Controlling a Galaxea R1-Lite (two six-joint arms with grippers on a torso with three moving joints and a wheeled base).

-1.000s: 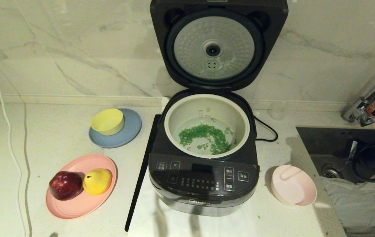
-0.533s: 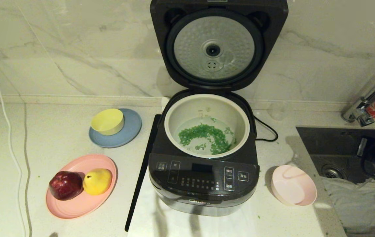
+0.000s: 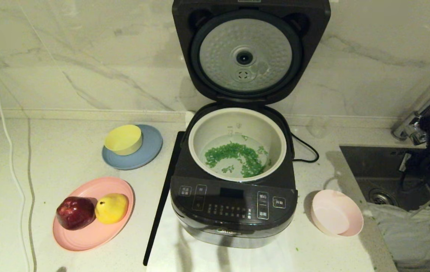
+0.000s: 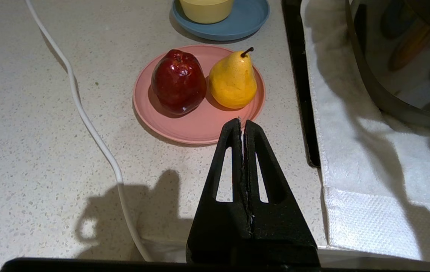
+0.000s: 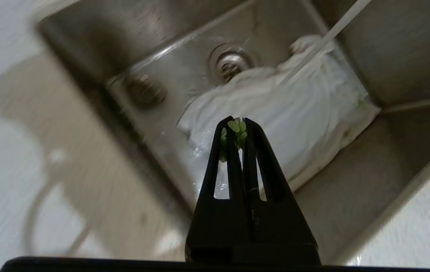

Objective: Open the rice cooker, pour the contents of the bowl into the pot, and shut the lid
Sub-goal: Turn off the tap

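With the contents in the pot, the stiff, hinged lid stands upright at the table's back edge and should push down by its top rim, while the right gripper hangs clenched over the sink.

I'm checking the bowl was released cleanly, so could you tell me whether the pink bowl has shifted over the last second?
No. The pink bowl sits in the same place beside the rice cooker, upright and empty.
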